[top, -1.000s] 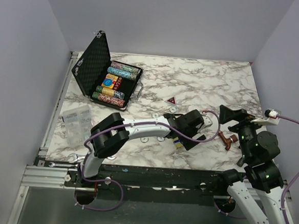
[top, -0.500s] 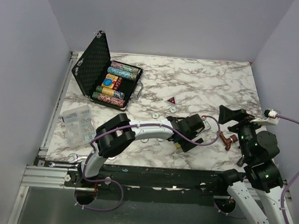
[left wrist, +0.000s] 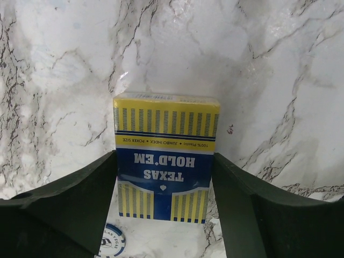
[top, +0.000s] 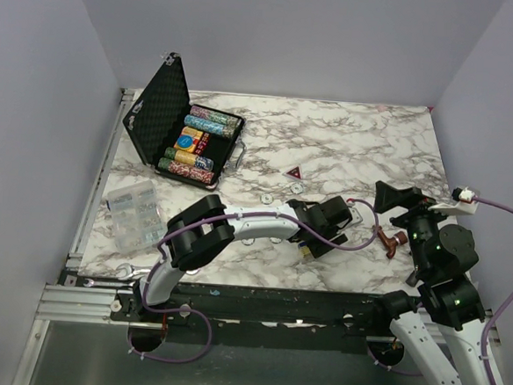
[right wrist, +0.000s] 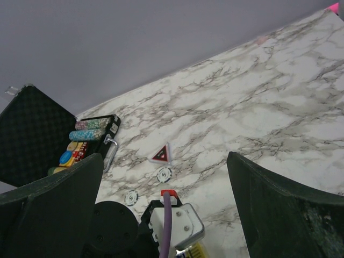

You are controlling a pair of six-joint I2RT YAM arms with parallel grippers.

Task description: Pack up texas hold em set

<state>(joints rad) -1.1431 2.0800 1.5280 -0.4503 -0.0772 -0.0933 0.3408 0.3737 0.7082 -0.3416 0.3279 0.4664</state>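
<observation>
The black hinged case (top: pixel 157 106) stands open at the back left, with rows of multicoloured chips (top: pixel 198 140) inside; it also shows in the right wrist view (right wrist: pixel 32 134). My left gripper (top: pixel 310 243) is down at the table's middle front. In the left wrist view its fingers (left wrist: pixel 80 199) press both sides of the yellow-blue card box (left wrist: pixel 165 156). A blue-white chip (left wrist: pixel 111 242) lies just under it. The dark red triangle (top: pixel 294 172) and whitish chips (top: pixel 297 187) lie beyond. My right gripper (top: pixel 397 202) is open, empty and raised at the right.
A brown tap-shaped piece (top: pixel 392 242) lies right of the left gripper. A clear compartment box (top: pixel 134 210) sits at the front left, with a silver wrench (top: pixel 128 272) at the near edge. More loose chips (top: pixel 266 197) lie mid-table. Walls enclose three sides.
My left gripper has shifted slightly toward the near edge and settled lower around the card box. The right arm has hardly moved.
</observation>
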